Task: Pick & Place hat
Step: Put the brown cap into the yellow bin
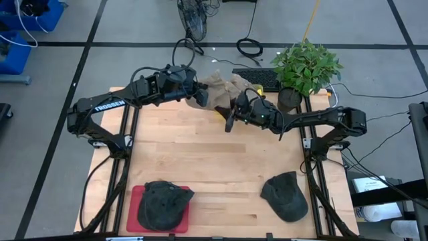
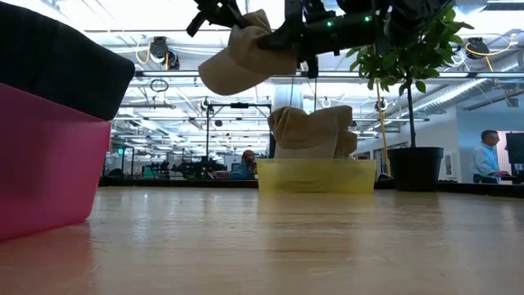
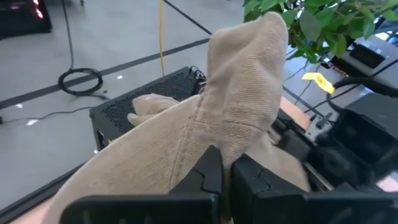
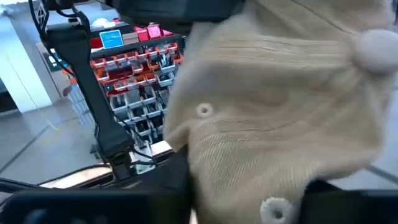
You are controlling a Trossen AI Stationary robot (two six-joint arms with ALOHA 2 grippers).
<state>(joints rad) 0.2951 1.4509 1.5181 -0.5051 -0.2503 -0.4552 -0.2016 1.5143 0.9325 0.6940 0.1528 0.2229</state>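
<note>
Holding a tan hat [image 2: 246, 57] up in the air, our left hand [image 3: 225, 177] is shut tight on the cloth. In the left wrist view we can see its two dark fingers [image 3: 208, 174] pinched together with the tan cloth caught between them. The hat hangs high above the worktop [image 1: 221, 161], at the far end, over a yellow bin [image 2: 317, 175]. More tan hats [image 2: 311, 129] sit piled in that bin.

Our right hand [image 1: 234, 114] is up there too, right next to the tan hat. In the right wrist view the tan cloth fills more than half the picture, so this hand is very close to it. The right hand is partly open and closing on the hat.

Down at the near end of the worktop there is a red tray [image 1: 137, 201] with a dark hat [image 1: 164, 203] lying in it. Another dark hat [image 1: 286, 194] lies flat on the wood, well apart from the tray, on the right side.

A green plant [image 1: 304, 67] in a dark pot stands at the far right corner of the worktop. A black stand with a mesh top is just beside it. Far off in the room a person [image 2: 489, 156] stands.
</note>
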